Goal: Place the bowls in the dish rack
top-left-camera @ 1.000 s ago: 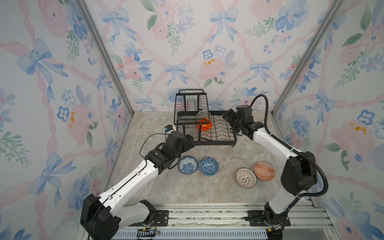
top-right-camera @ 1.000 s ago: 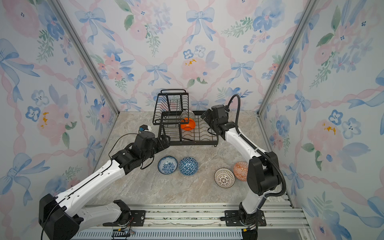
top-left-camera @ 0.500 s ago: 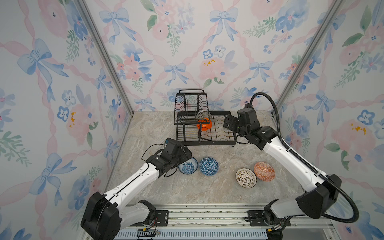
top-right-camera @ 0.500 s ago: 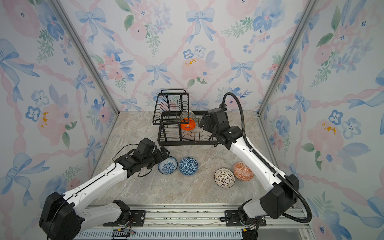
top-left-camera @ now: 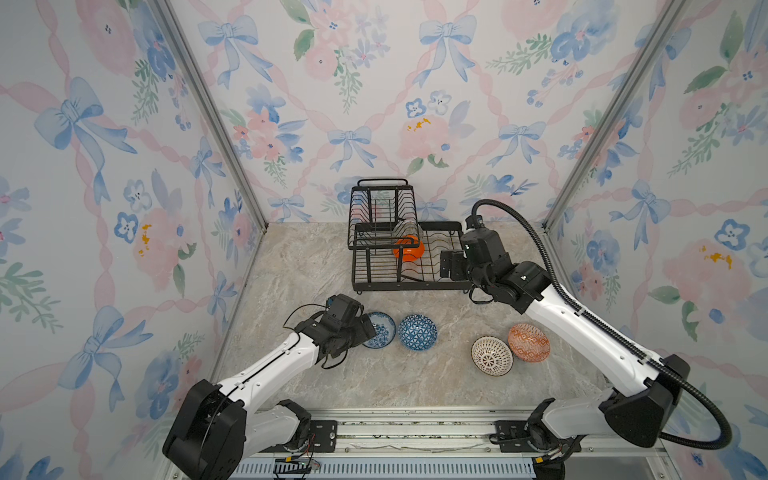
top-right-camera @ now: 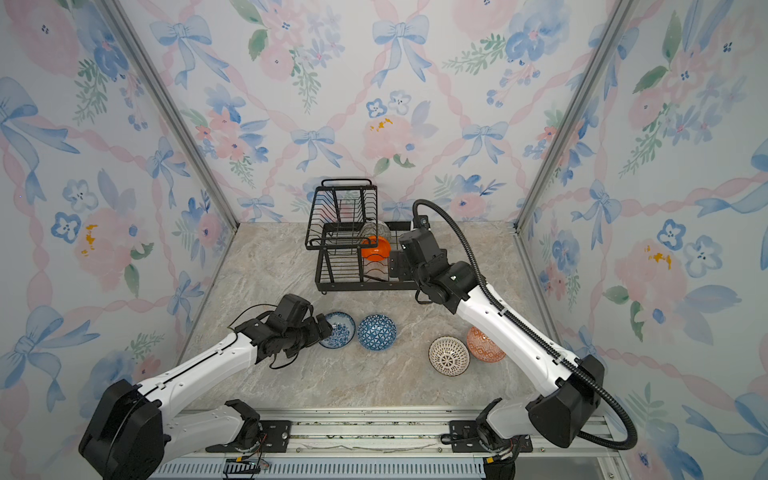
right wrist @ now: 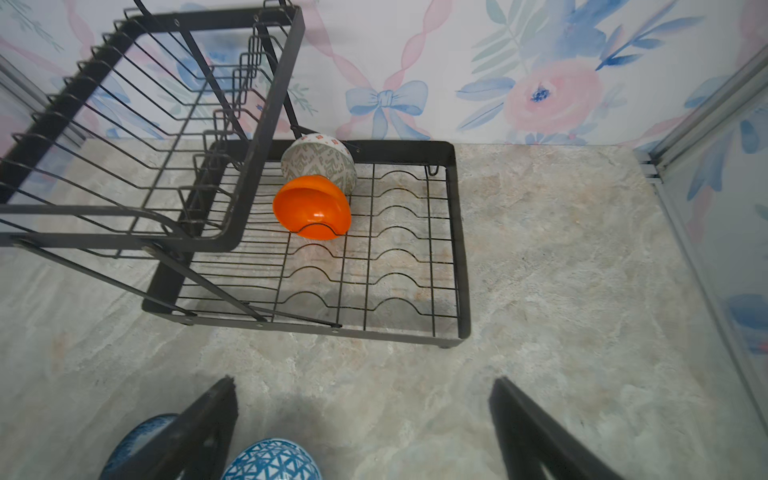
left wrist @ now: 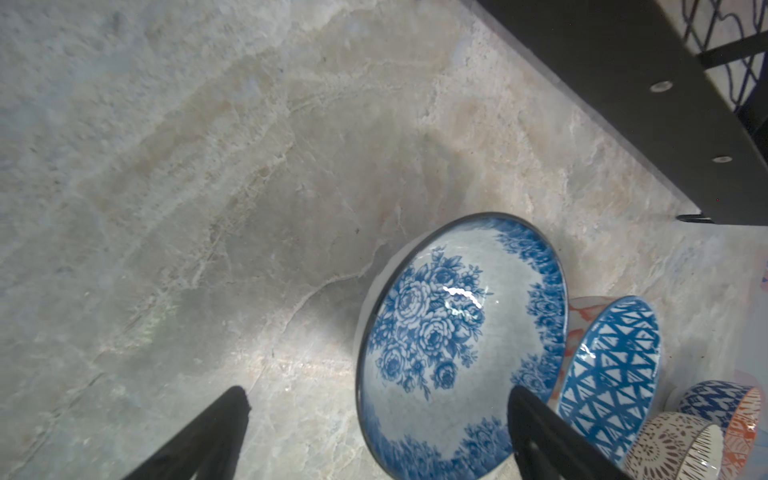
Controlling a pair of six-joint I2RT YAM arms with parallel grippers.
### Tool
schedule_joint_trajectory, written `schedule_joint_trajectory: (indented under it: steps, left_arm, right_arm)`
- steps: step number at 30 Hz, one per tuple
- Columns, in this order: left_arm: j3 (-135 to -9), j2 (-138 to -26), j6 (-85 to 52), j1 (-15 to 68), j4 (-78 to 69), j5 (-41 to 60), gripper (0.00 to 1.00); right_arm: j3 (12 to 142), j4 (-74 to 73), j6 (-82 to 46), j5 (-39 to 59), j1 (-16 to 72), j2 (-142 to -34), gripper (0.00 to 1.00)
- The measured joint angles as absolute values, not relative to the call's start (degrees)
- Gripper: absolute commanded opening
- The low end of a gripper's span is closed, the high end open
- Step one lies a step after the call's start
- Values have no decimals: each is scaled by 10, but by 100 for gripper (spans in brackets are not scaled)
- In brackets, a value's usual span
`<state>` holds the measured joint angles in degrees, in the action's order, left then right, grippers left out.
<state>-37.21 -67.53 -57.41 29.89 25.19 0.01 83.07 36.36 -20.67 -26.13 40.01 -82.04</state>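
The black wire dish rack (top-left-camera: pixel 411 286) (top-right-camera: pixel 365 286) stands at the back. On its lower tray a plain orange bowl (top-left-camera: pixel 409 248) (right wrist: pixel 311 208) leans on a pale green geometric bowl (right wrist: pixel 318 160). On the table lie a blue-floral bowl (top-left-camera: pixel 382 330) (left wrist: pixel 457 332), a blue triangle bowl (top-left-camera: pixel 417 331) (right wrist: pixel 272 461), a white lattice bowl (top-left-camera: pixel 491 356) and an orange-red patterned bowl (top-left-camera: pixel 528 342). My left gripper (top-left-camera: pixel 366 328) (left wrist: pixel 378 395) is open and straddles the floral bowl's near rim, one finger over its inside. My right gripper (top-left-camera: pixel 451 264) (right wrist: pixel 363 382) hangs open and empty before the rack's right end.
Floral-papered walls with metal corner posts (top-left-camera: pixel 582 166) close in the marble table (top-left-camera: pixel 395 382) on three sides. A rail (top-left-camera: pixel 415 436) carrying both arm bases runs along the front edge. The rack's raised upper basket (top-left-camera: pixel 382 208) has nothing in it.
My left arm has drawn back from the rack and come down over the blue-floral bowl. My right arm has pulled away from the rack towards the front. Both grippers stayed open.
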Motion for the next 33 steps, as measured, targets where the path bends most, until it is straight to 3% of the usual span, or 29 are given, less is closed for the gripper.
schedule_joint_trajectory:
  steps: [5,15,33]
  left_arm:
    - [-374,-708,-572,293,254,-1,97]
    - [-406,-750,-559,292,254,5,88]
    - [-437,-778,-515,289,254,20,60]
  right_arm:
    - [855,412,-144,-300,420,-858,97]
    - [832,403,-136,-338,426,-830,97]
    - [810,410,-198,-385,436,-829,97]
